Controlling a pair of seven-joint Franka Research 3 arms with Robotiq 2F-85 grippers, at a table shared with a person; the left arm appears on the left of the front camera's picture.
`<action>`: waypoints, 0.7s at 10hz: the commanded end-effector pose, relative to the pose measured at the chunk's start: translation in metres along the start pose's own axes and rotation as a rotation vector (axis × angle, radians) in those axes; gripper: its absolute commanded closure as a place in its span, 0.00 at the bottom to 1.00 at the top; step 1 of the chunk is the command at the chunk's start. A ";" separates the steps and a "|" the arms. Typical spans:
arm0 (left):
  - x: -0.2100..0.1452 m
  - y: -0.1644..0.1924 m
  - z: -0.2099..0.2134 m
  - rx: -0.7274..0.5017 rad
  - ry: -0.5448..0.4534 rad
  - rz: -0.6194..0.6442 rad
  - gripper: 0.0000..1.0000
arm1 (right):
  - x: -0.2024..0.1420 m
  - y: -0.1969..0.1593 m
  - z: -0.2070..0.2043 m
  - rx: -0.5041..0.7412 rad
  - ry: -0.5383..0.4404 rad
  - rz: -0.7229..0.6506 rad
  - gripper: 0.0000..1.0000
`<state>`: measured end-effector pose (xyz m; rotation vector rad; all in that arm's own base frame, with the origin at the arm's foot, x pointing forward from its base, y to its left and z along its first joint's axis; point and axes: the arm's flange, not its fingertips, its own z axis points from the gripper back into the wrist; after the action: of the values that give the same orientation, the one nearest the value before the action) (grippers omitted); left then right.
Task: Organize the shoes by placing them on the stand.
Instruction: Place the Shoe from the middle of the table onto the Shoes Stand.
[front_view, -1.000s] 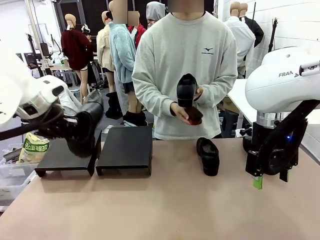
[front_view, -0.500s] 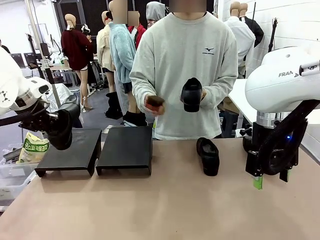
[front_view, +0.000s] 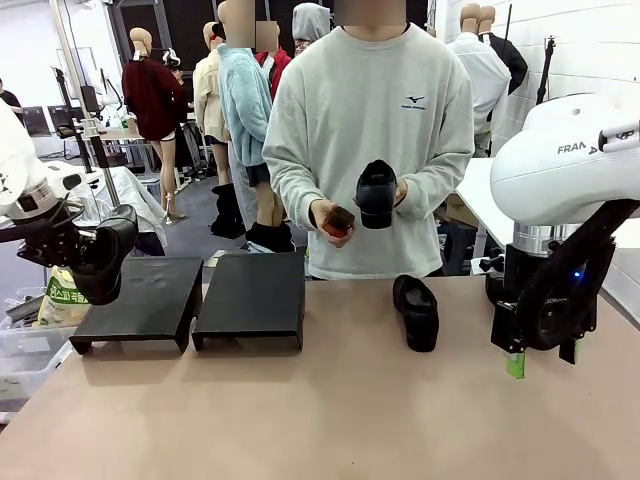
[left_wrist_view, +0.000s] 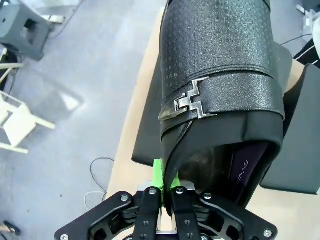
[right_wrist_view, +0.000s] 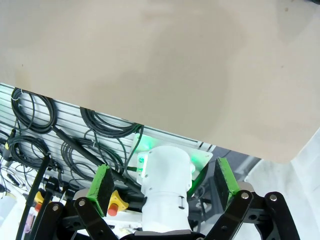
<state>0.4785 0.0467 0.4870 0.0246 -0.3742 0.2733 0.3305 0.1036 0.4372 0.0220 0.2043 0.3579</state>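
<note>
While the front view shows the left gripper (front_view: 62, 248) holding a shoe (front_view: 106, 262) by the stand's (front_view: 250, 296) left end, its wrist view reveals a silver buckle (left_wrist_view: 189, 103); the right gripper (front_view: 542, 356) gapes wide.

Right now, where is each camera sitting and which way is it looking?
Front view: between the arms, looking across the table at the person; shows the left gripper holding a shoe and the open right gripper.
Left wrist view: on the left wrist, looking along its shut fingers at that shoe, the stand beyond.
Right wrist view: on the right wrist, looking at the table and cables past its open green pads.
Shared: front and left wrist views both show the held shoe and the stand.
</note>
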 end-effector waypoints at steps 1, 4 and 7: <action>0.000 -0.001 0.003 0.000 -0.009 -0.004 1.00 | 0.001 0.002 0.001 0.004 0.007 -0.018 0.00; -0.014 -0.008 0.000 0.009 -0.084 -0.050 1.00 | 0.001 0.002 0.001 0.004 0.007 -0.018 0.00; 0.004 -0.007 -0.023 -0.083 -0.062 -0.081 1.00 | 0.001 0.002 0.001 0.004 0.007 -0.018 0.00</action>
<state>0.4838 0.0329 0.4716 0.0154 -0.4357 0.1991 0.3305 0.1036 0.4372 0.0219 0.2043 0.3580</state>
